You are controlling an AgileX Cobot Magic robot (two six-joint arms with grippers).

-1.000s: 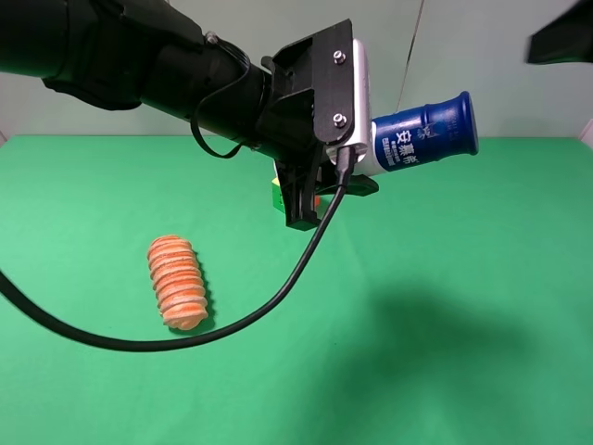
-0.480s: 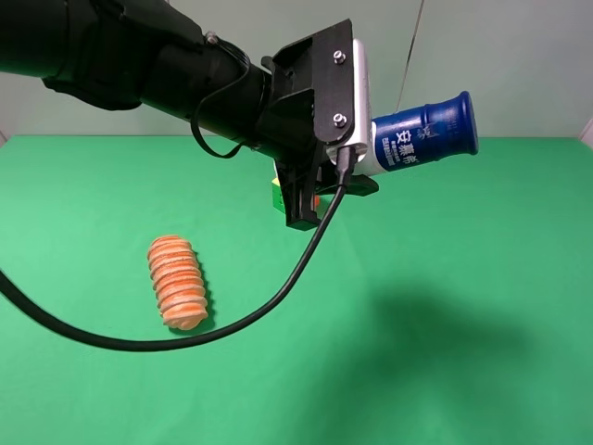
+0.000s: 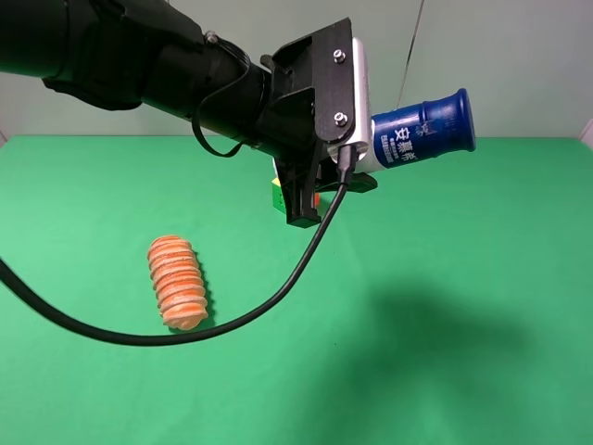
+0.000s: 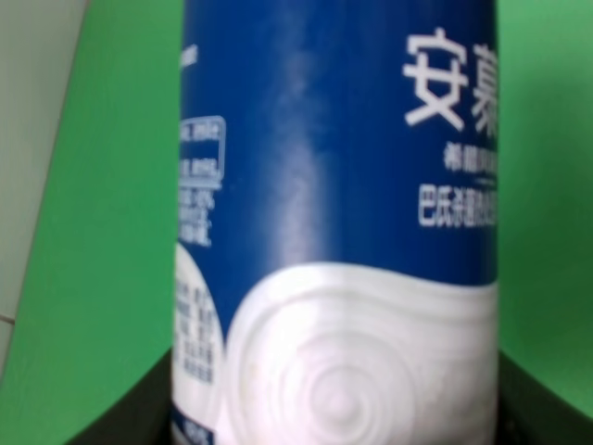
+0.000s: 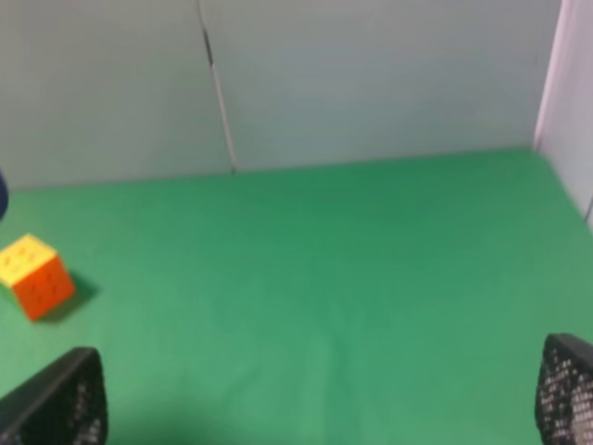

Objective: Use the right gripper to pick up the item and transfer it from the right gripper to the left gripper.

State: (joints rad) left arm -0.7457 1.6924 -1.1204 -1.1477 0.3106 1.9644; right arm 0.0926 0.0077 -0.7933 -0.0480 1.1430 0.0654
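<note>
Now that the right gripper has pulled back out of the high view, jaws spread and empty, I see the left gripper alone clenched on the item, blue cap jutting out past it, so the handover looks done.

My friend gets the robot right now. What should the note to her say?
Left gripper: shut on the bottle, holding it in the air, blue cap pointing to the right of the high view.
Right gripper: open and empty, looking across the mat.
Other things: the cube and the roll lie on the mat.
Done: the bottle is in the left gripper and the right one has let go, so the hand-over looks finished.
Left: probably nothing, just keep the left grip firm.
</note>
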